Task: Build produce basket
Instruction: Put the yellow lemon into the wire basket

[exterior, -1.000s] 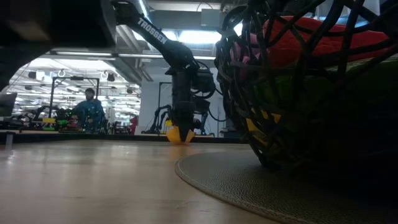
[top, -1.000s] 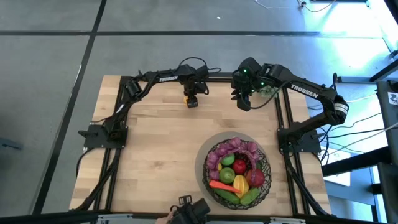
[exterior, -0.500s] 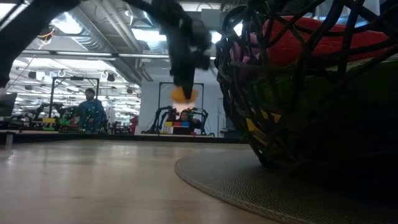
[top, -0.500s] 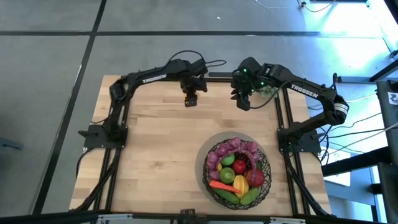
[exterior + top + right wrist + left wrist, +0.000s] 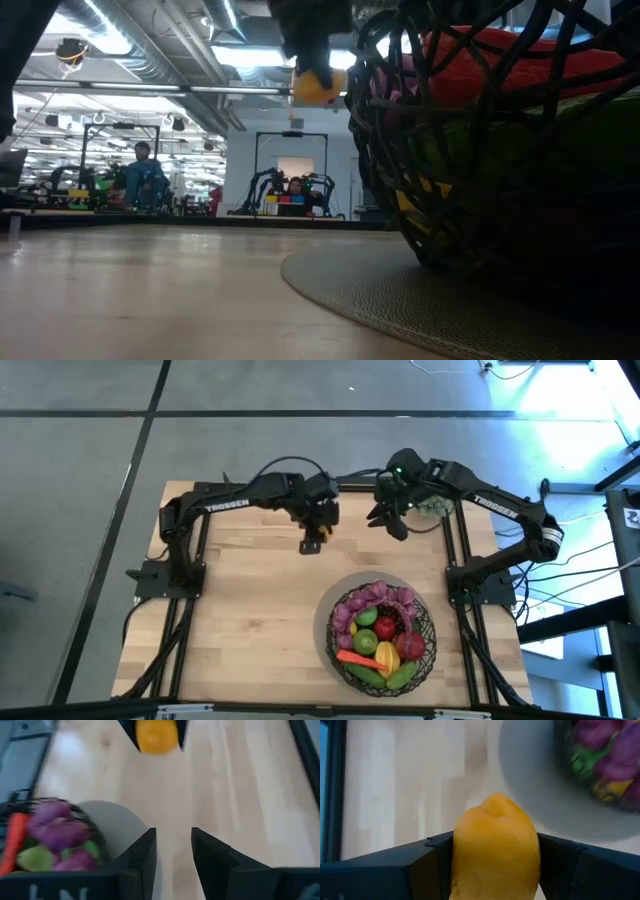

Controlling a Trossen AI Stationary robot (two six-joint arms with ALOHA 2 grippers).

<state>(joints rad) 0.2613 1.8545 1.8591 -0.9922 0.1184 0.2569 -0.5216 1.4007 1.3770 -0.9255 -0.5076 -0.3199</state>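
My left gripper (image 5: 313,538) hangs high over the far middle of the table, shut on a yellow lemon (image 5: 495,847). The lemon (image 5: 318,85) is well above the wood. The basket (image 5: 383,637), a round bowl of dark woven wire, stands on a grey round mat (image 5: 340,595) at the near right. It is filled with produce: purple grapes, a red apple, green fruits, a lemon and an orange carrot. My right gripper (image 5: 398,525) hovers at the far right, open, with nothing between its fingers (image 5: 145,857). My left gripper pinches the lemon between its two fingers (image 5: 432,862), one on each of its sides (image 5: 459,855). The lemon's pointed end sticks out past the fingertips. The fingers slant down from the table's far side. The lemon is lifted clear of the table.
Black frame rails (image 5: 190,530) run along the table's left, far and right edges. Bare wood (image 5: 250,610) lies left of the mat. In the low view a person (image 5: 143,180) sits far off in the room behind the table.
My left gripper has lifted the lemon off the wood at the far edge and carried it high up, swinging a little toward the near edge and the basket. The lemon now hangs clear of the table. The grip stays shut on it.
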